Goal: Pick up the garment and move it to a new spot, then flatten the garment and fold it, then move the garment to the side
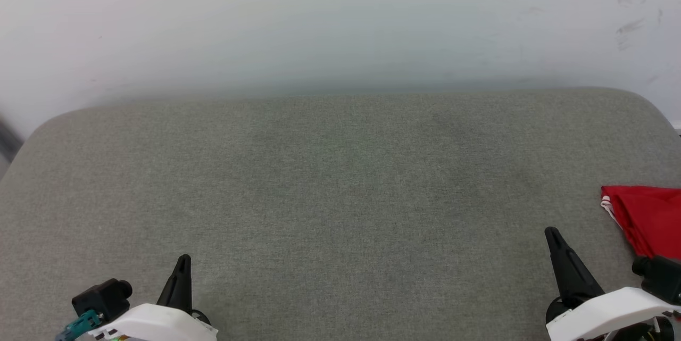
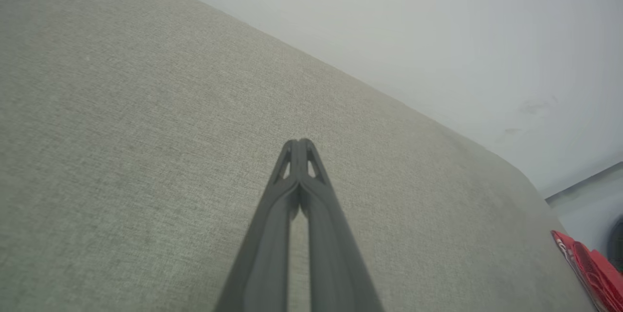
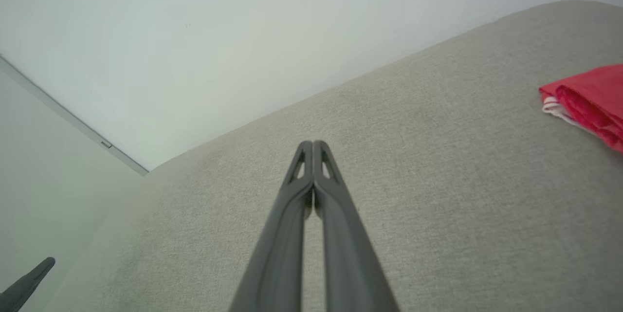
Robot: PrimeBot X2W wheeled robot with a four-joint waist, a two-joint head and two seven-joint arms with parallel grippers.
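Note:
The garment [image 1: 646, 216] lies folded at the far right edge of the grey cushioned surface [image 1: 340, 181], red with a strip of white trim showing at its left corner. Its red edge also appears in the left wrist view [image 2: 591, 273] and the right wrist view [image 3: 586, 100]. My right gripper [image 1: 553, 234] is shut and empty, a short way to the left of the garment and apart from it. Far from the garment, at the lower left, my left gripper [image 1: 183, 261] is shut too, holding nothing. Both wrist views show the fingertips pressed together, left [image 2: 299, 142] and right [image 3: 311, 144].
A pale wall [image 1: 340, 22] rises right behind the cushioned surface. The surface has rounded back corners and drops off at left and right. In the right wrist view the tip of the other gripper [image 3: 29, 278] pokes in at the lower left.

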